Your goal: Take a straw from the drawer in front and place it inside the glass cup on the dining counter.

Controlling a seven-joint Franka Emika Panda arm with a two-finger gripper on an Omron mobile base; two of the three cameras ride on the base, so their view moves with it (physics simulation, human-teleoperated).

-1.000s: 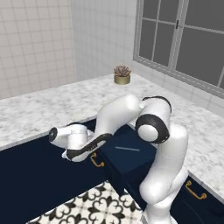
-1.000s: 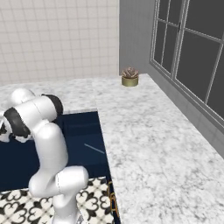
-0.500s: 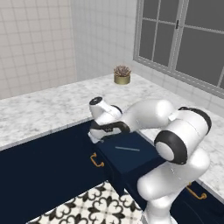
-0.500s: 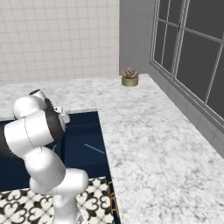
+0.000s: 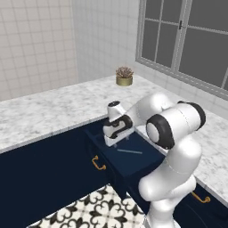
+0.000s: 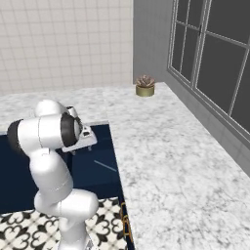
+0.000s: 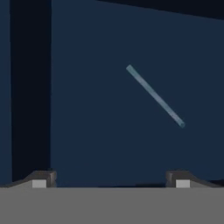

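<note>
The gripper (image 7: 110,177) has its fingertips (image 7: 41,177) spread wide with nothing between them, poised above the open drawer (image 5: 133,162). The straw (image 7: 155,96) lies flat on the drawer's navy floor, apart from the fingers. A small potted plant (image 5: 124,76) sits far back on the marble counter (image 5: 49,109)

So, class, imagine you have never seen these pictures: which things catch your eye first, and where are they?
The white robot arm bends over the open navy drawer, its claw open above the drawer floor. A thin pale straw lies alone on that floor. A small potted plant sits at the far corner of the marble counter, by the window.
</note>
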